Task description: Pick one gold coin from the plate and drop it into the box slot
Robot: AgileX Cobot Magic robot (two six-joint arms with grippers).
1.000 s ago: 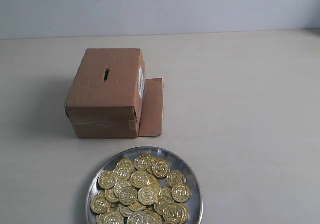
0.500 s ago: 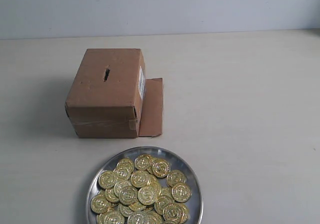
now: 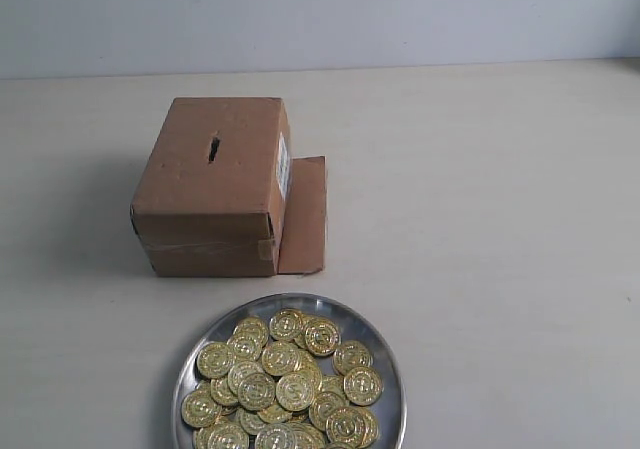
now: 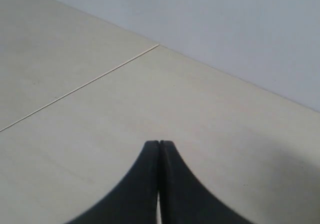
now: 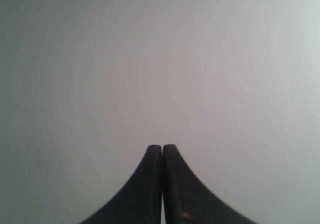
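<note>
Starting at the left gripper [image 4: 159,146]: its jaws are pressed together, nothing held. The right gripper [image 5: 162,149] is likewise closed and empty. Nothing is judged done yet: the gold coins [image 3: 285,379] are all heaped on the plate [image 3: 392,369], near the box [image 3: 210,194], its slot [image 3: 213,149] unvisited. Everything is set on a pale table [image 3: 500,219], backed by a plain grey wall [image 3: 320,14].

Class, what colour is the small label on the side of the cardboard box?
White. The label on the box shows best in the exterior view.
</note>
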